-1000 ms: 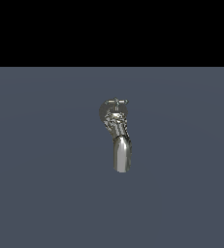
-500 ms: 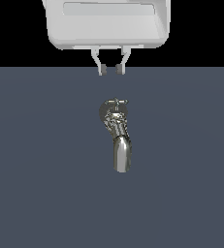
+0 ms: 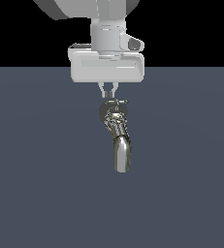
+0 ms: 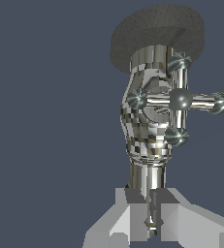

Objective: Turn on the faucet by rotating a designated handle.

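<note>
A chrome faucet (image 3: 115, 123) stands on the dark grey floor, its spout (image 3: 122, 156) pointing toward the bottom of the exterior view. A cross-shaped handle (image 3: 115, 101) with ball-ended arms sits on its top. In the wrist view the handle (image 4: 181, 100) sticks out from the faucet body (image 4: 147, 126), which rises from a dark round base (image 4: 157, 34). My gripper (image 3: 108, 93) hangs just above the handle with its fingertips (image 3: 103, 90) close to it; whether they touch I cannot tell. The fingers (image 4: 128, 220) stand nearly together and hold nothing.
The dark grey floor (image 3: 36, 169) spreads flat around the faucet, with nothing else on it. The white hand and arm (image 3: 107, 65) fill the top middle of the exterior view.
The gripper has come into view from the top and dropped down to just above the faucet's handle. The faucet and its handle have not moved.
</note>
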### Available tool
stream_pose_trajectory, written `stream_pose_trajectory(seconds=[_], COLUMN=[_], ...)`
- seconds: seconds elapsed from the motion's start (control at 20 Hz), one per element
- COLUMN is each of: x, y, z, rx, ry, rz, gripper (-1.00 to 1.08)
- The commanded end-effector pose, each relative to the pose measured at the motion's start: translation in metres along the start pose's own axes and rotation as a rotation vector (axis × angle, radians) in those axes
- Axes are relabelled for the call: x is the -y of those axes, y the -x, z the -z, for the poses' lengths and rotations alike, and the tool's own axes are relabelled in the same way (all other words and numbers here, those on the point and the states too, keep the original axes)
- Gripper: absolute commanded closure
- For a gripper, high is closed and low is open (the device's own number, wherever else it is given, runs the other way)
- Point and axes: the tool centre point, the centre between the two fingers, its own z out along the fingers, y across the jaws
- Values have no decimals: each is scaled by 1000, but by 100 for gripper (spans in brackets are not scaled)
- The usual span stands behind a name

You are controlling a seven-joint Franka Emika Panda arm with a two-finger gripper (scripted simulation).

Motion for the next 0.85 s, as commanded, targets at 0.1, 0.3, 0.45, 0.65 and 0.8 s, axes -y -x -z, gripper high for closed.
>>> stream_pose_trajectory(seconds=[0.1, 0.3, 0.45, 0.65, 0.8], x=[-4, -124, -162, -224, -158], y=[-6, -46, -31, -17, -49], z=[-39, -46, -35, -37, -41], rx=[-12, -114, -150, -198, -199], ry=[-44, -23, -33, -66, -103], rz=[-106, -387, -559, -858, -763], gripper=[37, 37, 87, 93, 44])
